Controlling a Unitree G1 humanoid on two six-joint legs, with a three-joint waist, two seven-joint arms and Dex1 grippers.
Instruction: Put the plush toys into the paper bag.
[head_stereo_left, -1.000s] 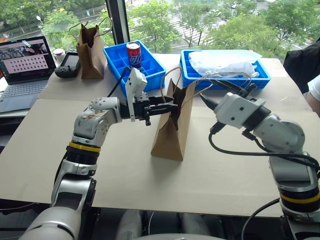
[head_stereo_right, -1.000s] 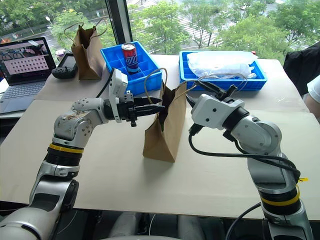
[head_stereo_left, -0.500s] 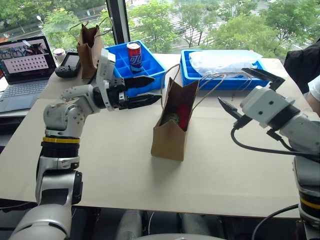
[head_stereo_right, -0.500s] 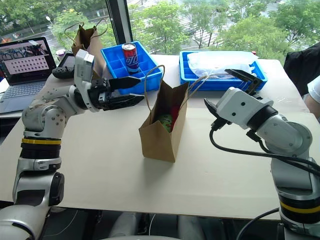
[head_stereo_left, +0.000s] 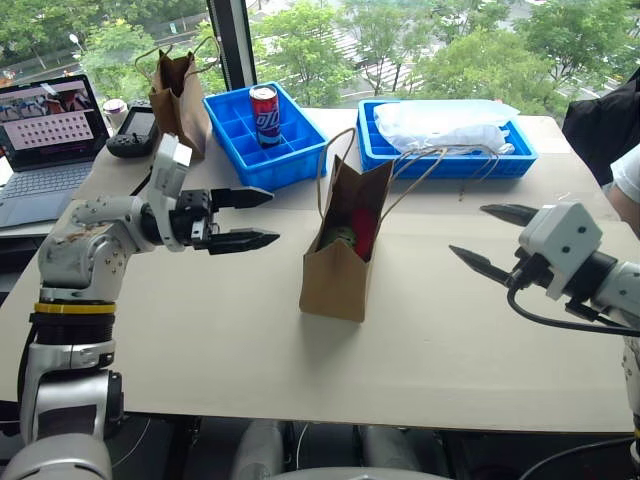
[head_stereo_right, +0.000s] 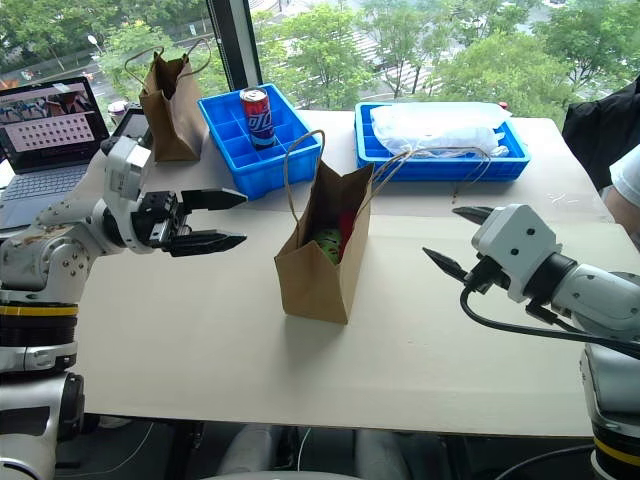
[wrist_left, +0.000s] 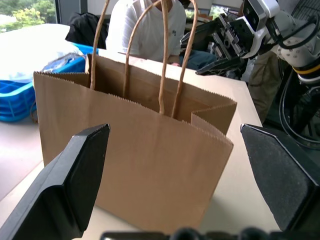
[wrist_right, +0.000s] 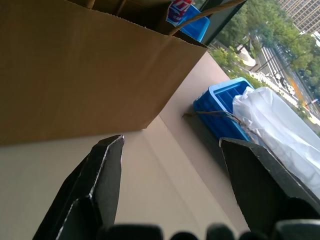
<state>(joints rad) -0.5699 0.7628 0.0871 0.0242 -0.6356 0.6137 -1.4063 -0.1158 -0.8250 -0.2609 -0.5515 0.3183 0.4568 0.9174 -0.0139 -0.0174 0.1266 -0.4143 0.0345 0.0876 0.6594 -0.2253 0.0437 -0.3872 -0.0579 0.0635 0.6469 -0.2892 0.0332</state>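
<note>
Both end effectors have drawn back from the paper bag (head_stereo_left: 343, 250) since a second ago, when they were at its mouth; the bag now stands alone near the middle of the worktop (head_stereo_left: 250, 340). The left end effector (head_stereo_left: 252, 218) hovers well to the bag's left with its fingers spread wide and holding nothing. The right end effector (head_stereo_left: 492, 240) hangs off to the bag's right, fingers also apart and empty.

Inside the open mouth sit the plush toys: the green toy (head_stereo_left: 343, 238) low down and the red chili toy (head_stereo_left: 366, 232) beside it. Pulling away on both sides suggests the drop is finished and the arms are clearing the twine handles.

Upright on its base, the bag has its mouth facing up and its long axis running from the near edge toward the far edge, its narrow end toward the robot. The chili seems to stand roughly on end, though its lower part is hidden.
</note>
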